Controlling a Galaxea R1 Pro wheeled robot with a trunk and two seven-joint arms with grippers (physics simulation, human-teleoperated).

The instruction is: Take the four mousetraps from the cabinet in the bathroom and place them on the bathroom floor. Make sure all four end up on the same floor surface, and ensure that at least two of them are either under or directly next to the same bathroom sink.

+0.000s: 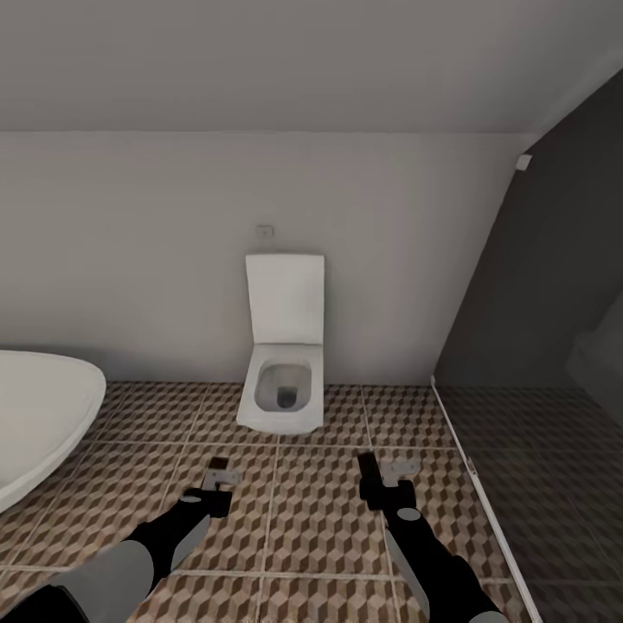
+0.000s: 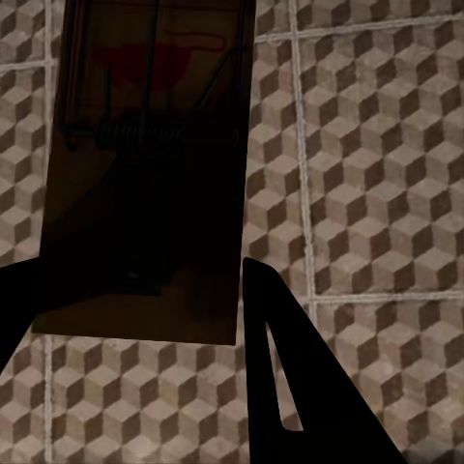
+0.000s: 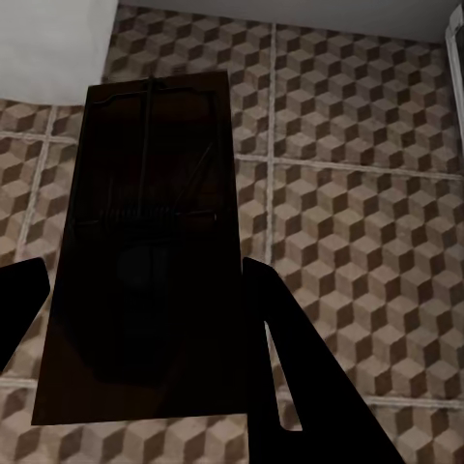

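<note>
While both arms reach out over the bathroom floor point(image 1: 320, 519), each hand grips a mousetrap. The left hand point(image 1: 216, 489) clamps one mousetrap point(image 2: 145, 174) between its fingers; the right hand point(image 1: 381, 484) clamps another mousetrap point(image 3: 145, 261) above the tiles, facing the toilet point(image 1: 281, 381).

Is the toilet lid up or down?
Up. The lid stands upright against the wall, and the bowl lies open below it, its dark drain visible.
</note>
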